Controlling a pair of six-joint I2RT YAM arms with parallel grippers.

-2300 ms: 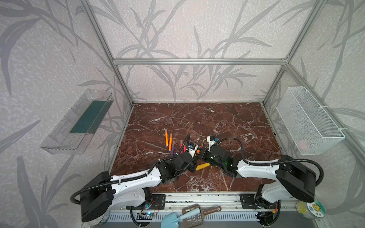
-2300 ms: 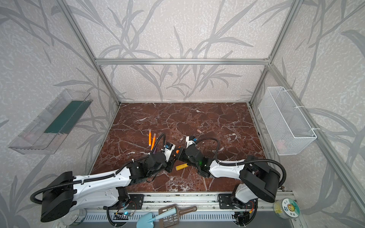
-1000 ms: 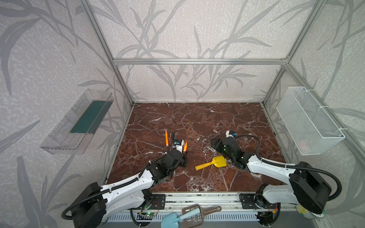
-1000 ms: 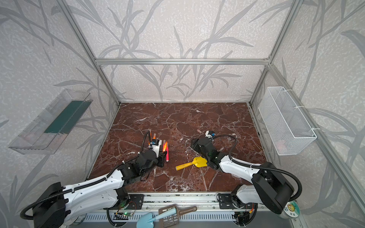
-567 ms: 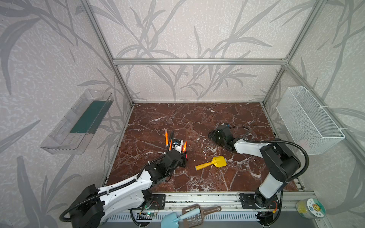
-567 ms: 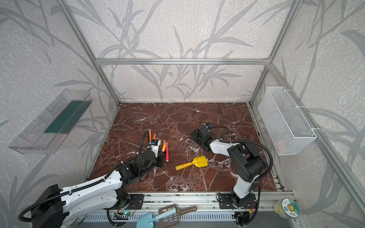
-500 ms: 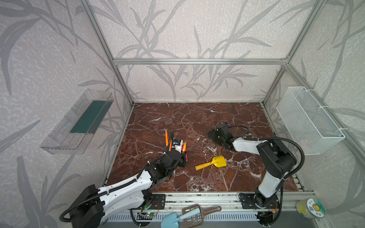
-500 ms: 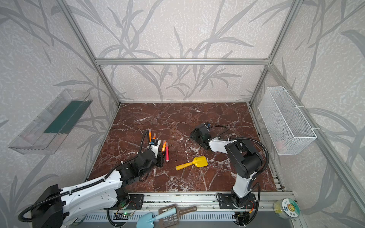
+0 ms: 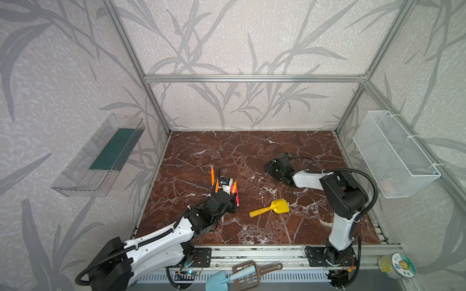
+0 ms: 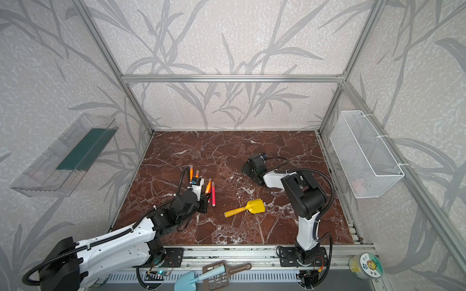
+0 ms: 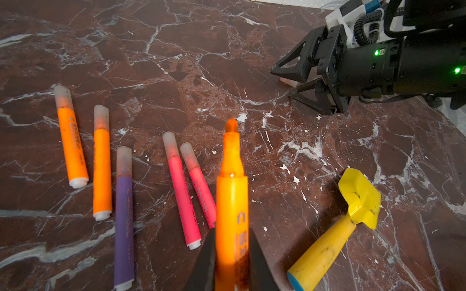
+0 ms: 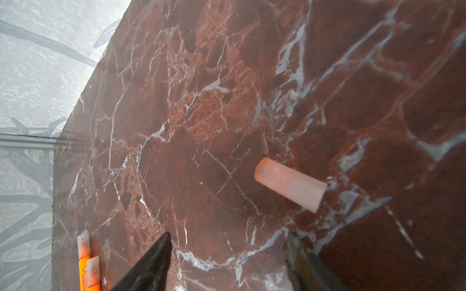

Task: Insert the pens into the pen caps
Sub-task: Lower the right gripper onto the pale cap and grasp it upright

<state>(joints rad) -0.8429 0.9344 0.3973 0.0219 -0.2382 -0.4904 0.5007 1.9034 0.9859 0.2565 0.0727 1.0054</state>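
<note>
Last pairing in hand: five capped pens (image 11: 102, 163) lie on the marble table (image 9: 252, 146), and the left gripper (image 11: 232, 235) is clamped tight on the one uncapped orange pen (image 11: 231, 191) beside them. In a top view its long axis runs roughly 7 to 1 o'clock, bare tip toward 1. At about 2 o'clock from it the right gripper (image 12: 228, 236) hangs with jaws wide and empty. The loose cap (image 12: 288, 184) lies flat just ahead of its fingers. The cap's wider cut end looks like the mouth, though blur leaves doubt. Next: close across the cap's short width, lift, and turn that mouth to face the tip, with the axes in line.
</note>
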